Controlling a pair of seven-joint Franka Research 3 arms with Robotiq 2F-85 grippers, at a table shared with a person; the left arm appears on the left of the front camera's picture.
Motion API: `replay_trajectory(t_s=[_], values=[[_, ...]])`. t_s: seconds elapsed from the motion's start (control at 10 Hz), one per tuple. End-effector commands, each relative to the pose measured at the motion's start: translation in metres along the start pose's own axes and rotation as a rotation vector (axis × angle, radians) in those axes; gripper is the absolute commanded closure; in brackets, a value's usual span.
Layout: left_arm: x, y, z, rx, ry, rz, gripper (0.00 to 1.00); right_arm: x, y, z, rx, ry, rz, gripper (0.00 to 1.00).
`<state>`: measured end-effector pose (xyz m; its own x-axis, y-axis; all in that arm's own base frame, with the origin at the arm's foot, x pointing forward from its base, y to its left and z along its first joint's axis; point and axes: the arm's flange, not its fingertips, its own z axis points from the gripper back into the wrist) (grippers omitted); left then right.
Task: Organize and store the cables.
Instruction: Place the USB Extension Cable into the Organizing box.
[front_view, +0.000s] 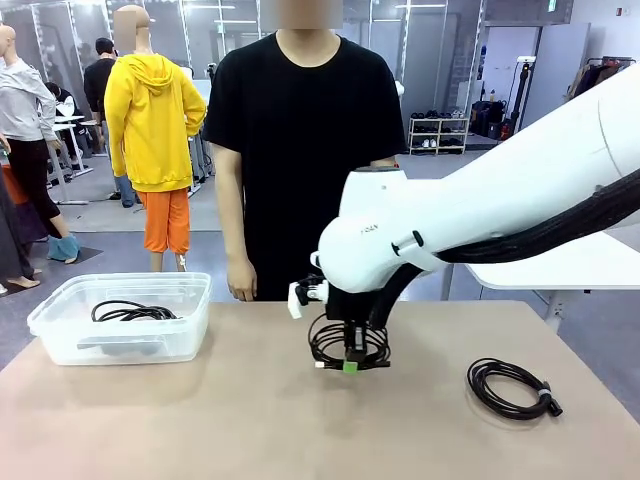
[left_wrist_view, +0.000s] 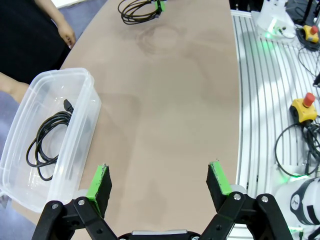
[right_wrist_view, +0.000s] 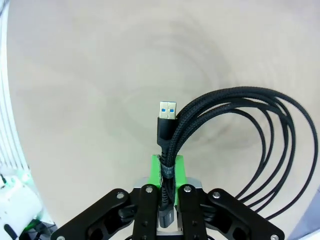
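Beige tabletop (front_view: 200, 420) from the front: we see our right jaws clenched on a coiled cable (front_view: 320, 348) at its middle; a second cable (front_view: 510, 388) lies to the right, a third cable (front_view: 132, 313) in the clear bin (front_view: 60, 335) at left. Left wrist: our left jaws stand released over bare tabletop beside the bin. Right wrist: the gripped coil's USB plug (right_wrist_view: 167, 111) juts beyond them.

Bare table (front_view: 250, 420) between bin (front_view: 60, 340) and right gripper (front_view: 351, 366); coiled cable (front_view: 546, 398) lies at right.
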<state>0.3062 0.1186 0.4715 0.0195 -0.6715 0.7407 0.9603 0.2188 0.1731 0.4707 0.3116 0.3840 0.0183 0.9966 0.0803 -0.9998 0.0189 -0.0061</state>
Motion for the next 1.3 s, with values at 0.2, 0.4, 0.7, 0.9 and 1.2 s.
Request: replay_trajectory(t_s=[0.2,0.4,0.7,0.9,1.2], values=[[-0.001,0.0,0.001,0.0,-0.018,-0.011,0.03,0.059,-0.007,-0.021,-0.047,-0.043,-0.065,1.0],[-0.001,0.0,0.001,0.0,-0.018,-0.011,0.03,0.078,-0.002,-0.039,-0.037,-0.053,-0.061,1.0],[-0.001,0.0,0.001,0.0,-0.018,-0.011,0.03,0.085,0.005,-0.065,0.004,-0.034,-0.076,1.0],[-0.001,0.0,0.001,0.0,-0.018,-0.011,0.03,0.081,0.011,-0.071,0.037,-0.02,-0.076,1.0],[-0.001,0.0,0.001,0.0,-0.018,-0.011,0.03,0.074,0.016,-0.063,0.038,-0.019,-0.074,0.22]])
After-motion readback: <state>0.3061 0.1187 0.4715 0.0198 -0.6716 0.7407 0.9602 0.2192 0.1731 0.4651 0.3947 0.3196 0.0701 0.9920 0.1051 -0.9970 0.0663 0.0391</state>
